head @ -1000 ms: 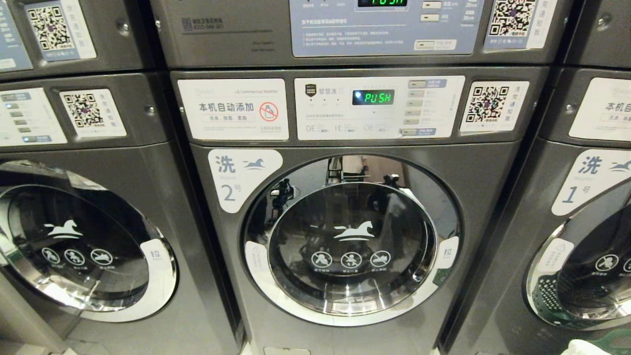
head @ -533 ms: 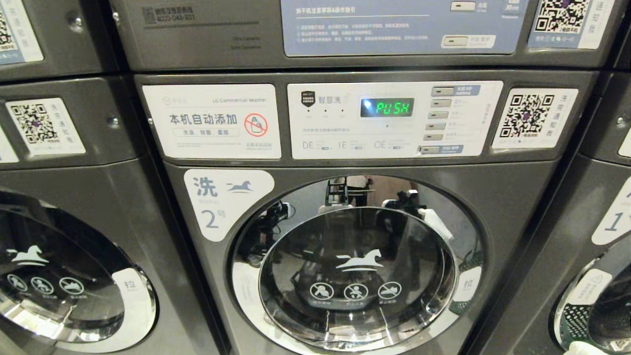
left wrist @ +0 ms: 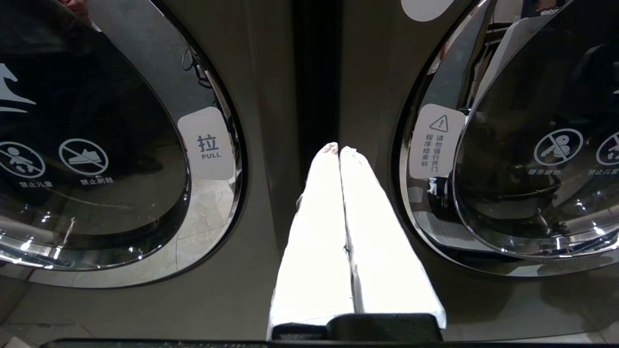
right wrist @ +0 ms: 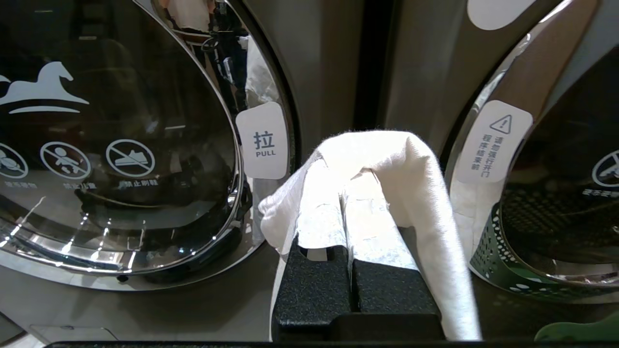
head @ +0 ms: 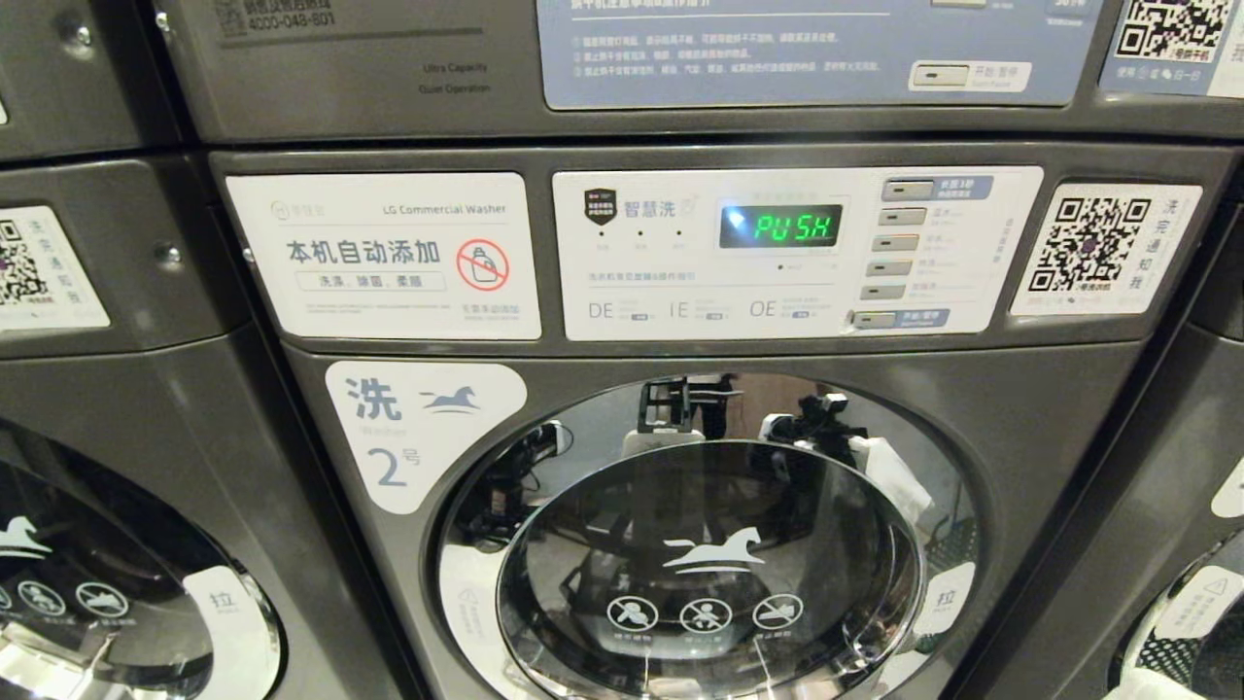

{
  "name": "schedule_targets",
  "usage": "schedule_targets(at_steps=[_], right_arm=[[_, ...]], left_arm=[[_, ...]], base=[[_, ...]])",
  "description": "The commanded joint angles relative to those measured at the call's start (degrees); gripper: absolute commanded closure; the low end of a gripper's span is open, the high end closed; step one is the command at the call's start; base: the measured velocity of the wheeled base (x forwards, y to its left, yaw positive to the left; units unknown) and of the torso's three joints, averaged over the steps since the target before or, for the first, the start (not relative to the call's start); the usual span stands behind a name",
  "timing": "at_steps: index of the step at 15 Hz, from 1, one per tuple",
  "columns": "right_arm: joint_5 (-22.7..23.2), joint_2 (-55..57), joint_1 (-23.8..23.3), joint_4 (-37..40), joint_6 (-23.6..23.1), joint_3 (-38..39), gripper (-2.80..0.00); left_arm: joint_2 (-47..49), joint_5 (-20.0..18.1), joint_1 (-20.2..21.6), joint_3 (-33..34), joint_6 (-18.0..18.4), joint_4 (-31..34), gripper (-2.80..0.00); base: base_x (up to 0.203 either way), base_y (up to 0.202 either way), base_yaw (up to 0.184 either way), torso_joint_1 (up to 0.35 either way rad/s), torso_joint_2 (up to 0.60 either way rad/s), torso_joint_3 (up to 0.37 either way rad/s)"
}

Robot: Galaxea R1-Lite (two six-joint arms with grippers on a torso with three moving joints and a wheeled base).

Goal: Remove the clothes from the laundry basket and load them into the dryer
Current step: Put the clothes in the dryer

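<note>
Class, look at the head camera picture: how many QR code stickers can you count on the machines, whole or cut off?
3. One whole QR sticker right of the PUSH display; one cut off at the left edge; one cut off at the top right corner. Others may lie outside the picture.

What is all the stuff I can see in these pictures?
Washers: three, grey, side by side, doors shut; the middle one is number 2.
Display: one, green "PUSH", on the middle panel.
QR stickers: several, white, on the panels.
Cloth: one, white, draped over the right gripper.
Basket: one, green, only an edge and its reflection show.
Left gripper: white fingers together, empty, between two doors.
Right gripper: shut on the cloth.
</note>
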Motion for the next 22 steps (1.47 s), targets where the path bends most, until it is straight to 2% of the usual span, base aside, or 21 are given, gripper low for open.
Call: schedule_targets(at_steps=[1,4,17,22], right_arm=[[0.0,0.1,0.0,0.0,-0.1,0.0,0.0],[0.0,0.1,0.0,0.0,0.0,0.0,0.0],[0.0,0.1,0.0,-0.1,-0.1,0.0,0.0],[0.0,0.1,0.0,-0.1,0.0,0.0,0.0]], left_arm=[[0.0,0.1,0.0,0.0,0.0,0.0,0.0],[0.0,0.1,0.0,0.0,-0.1,0.0,0.0],[0.0,-0.1,0.0,0.0,0.3,0.0,0.0],[0.0,-0.1,0.1,0.0,0.3,0.0,0.0]], base=[[0.0,0.0,0.0,0.0,0.0,0.0],[0.002,0.088,0.0,0.002,0.0,0.002],[0.0,0.191,-0.001,0.003,0.0,0.001],[0.0,0.018,-0.001,0.0,0.0,0.0]])
